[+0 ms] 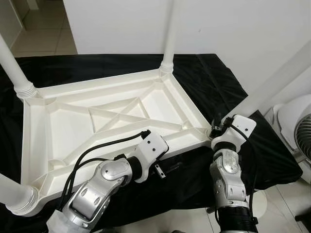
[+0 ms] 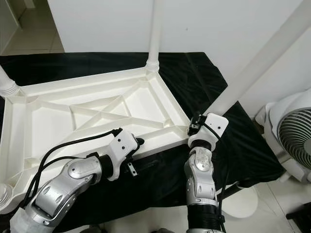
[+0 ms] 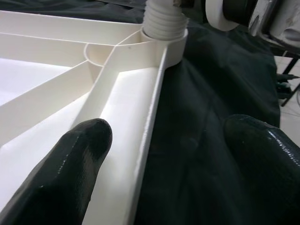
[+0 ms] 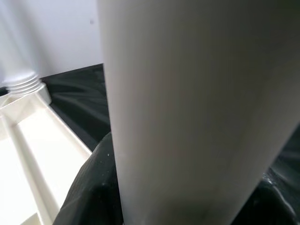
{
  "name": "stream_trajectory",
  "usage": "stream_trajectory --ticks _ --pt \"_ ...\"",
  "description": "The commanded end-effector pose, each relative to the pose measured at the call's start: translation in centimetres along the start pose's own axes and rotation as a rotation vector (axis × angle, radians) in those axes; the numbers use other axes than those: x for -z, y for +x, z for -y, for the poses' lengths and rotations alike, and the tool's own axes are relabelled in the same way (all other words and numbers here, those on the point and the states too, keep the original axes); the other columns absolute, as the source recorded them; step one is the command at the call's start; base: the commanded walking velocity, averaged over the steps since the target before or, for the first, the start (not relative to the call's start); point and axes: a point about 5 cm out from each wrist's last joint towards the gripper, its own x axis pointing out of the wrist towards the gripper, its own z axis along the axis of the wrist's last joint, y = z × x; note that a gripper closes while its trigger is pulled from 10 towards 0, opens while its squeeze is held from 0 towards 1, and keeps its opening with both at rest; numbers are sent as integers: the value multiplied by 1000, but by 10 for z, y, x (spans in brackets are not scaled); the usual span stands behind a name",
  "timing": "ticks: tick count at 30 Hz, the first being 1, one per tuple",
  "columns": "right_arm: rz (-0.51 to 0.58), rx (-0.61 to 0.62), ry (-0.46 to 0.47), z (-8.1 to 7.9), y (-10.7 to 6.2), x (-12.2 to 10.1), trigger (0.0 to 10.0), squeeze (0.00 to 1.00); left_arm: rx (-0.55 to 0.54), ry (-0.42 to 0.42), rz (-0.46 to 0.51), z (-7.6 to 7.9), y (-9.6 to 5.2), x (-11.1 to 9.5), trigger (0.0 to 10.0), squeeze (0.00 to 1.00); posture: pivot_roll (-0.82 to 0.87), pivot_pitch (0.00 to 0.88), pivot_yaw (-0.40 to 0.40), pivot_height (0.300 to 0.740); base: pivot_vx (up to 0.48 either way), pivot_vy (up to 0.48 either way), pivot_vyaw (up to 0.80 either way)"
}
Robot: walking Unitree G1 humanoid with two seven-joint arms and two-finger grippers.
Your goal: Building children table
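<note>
Two jaws are at work on the upturned white table top [image 1: 116, 116]. My right jaws [image 4: 187, 197] are clenched around the white leg [image 2: 257, 68] at the near right corner, gripping it just above its socket; the leg rises slanted up and away to my right. My left jaws [image 3: 164, 154] are released, spread wide and straddling the table top's near edge: one black finger [image 3: 70, 168] sits over the white ribbed inside, the other [image 3: 262, 164] over the black cloth [image 1: 209, 82] outside the rim. The left wrist view looks along that rim to the threaded base of the leg my right arm holds.

That table top lies underside up on the cloth-covered tabletop, its diagonal ribs showing. Three more white legs stand in the other corner sockets: far right [image 1: 169, 34], far left [image 1: 12, 65], and near left [image 1: 14, 194].

Beyond the cloth, on the tiled floor [image 1: 43, 34] to my right, stands a white fan [image 2: 294, 136]. A white wall [image 1: 121, 24] is behind.
</note>
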Motion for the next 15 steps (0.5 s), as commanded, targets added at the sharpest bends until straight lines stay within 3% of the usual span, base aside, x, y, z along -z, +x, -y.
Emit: stream_trajectory --ticks 1,5,9,11,12,13,15 --pt "-205 116 -24 21 -8 37 10000 0 54 0 -7 4 1 1 10000 0 100 62 -34 740 0 0 0" --pt "-214 124 -28 20 -7 37 10000 0 56 0 -8 4 1 1 10000 0 101 61 -33 740 0 0 0" --pt "-69 7 -104 1 2 11 10000 0 58 -1 -8 5 1 1 10000 0 103 54 -34 740 0 0 0" --pt "-54 0 -112 0 2 8 10000 0 58 -1 -8 5 1 1 10000 0 103 54 -34 740 0 0 0" --pt "-5 -40 -116 -6 4 -3 10000 0 57 -1 -7 5 2 1 10000 0 101 54 -33 740 0 0 0" --pt "99 -123 -109 -19 6 -30 10000 0 56 0 -7 4 2 1 10000 0 99 56 -33 740 0 0 0" --pt "165 -166 -92 -26 8 -49 10000 0 54 1 -6 4 2 1 10000 0 97 56 -34 740 0 0 0"
